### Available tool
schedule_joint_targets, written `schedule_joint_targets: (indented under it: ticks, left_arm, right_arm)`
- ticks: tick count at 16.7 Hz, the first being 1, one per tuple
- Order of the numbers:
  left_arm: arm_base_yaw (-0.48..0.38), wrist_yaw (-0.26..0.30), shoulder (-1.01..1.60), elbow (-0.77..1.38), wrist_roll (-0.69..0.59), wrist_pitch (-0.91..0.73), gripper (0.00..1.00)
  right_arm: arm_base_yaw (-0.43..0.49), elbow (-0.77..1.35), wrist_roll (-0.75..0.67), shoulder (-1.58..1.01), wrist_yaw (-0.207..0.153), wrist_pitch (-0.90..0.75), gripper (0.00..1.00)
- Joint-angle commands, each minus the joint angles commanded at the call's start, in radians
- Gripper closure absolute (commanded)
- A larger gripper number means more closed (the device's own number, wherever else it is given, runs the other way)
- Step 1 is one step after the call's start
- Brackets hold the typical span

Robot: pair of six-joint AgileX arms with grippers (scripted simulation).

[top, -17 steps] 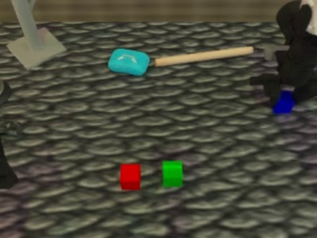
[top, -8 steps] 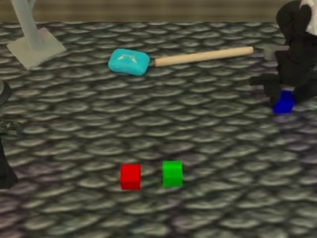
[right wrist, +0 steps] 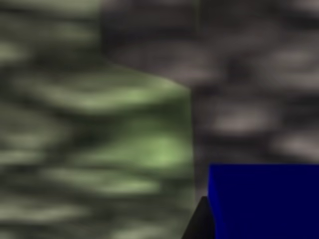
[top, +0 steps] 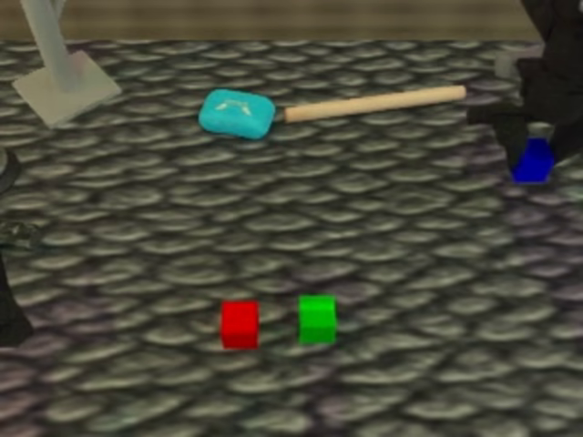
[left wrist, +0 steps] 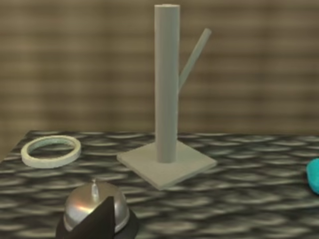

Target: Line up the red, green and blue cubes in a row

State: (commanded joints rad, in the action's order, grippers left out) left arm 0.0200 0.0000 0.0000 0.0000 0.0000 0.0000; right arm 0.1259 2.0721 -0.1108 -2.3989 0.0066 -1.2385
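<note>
Here the blue cube [top: 533, 162] (in the right jaws [top: 536, 146]) hangs near the right edge.

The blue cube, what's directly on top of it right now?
The right gripper sits over the blue cube, covering its upper part; whether the cube rests on the table is hidden.

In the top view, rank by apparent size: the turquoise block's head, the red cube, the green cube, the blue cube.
1. Turquoise block head, clearly largest.
2. Red cube and green cube look alike; no ranking.
3. Blue cube shows least, partly hidden by the right claw, so its rank is unsure.
</note>
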Motion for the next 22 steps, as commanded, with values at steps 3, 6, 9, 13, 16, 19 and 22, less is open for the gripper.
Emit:
schedule_joint_targets:
  ticks: [3,6,9,13,16,19,22]
  left_arm:
    - [0.0,0.0,0.0,0.0,0.0,0.0,0.0]
    - [0.0,0.0,0.0,0.0,0.0,0.0,0.0]
    - [0.0,0.0,0.0,0.0,0.0,0.0,0.0]
    - [0.0,0.0,0.0,0.0,0.0,0.0,0.0]
    - [0.0,0.0,0.0,0.0,0.0,0.0,0.0]
    - [0.0,0.0,0.0,0.0,0.0,0.0,0.0]
    - [0.0,0.0,0.0,0.0,0.0,0.0,0.0]
  right_arm:
    - [0.002,0.037,0.001,0.015,0.0,-0.042,1.0]
    - [-0.003,0.035,-0.001,0.012,0.0,-0.04,1.0]
    - [0.03,-0.001,-0.033,0.045,0.0,-0.026,1.0]
    - [0.171,-0.193,-0.18,0.182,0.0,0.027,1.0]
    - [0.312,-0.404,-0.326,0.314,-0.001,0.076,1.0]
    - [0.439,-0.571,-0.455,0.435,-0.001,0.122,1.0]
    - [0.507,-0.644,-0.525,0.501,0.0,0.149,1.0]
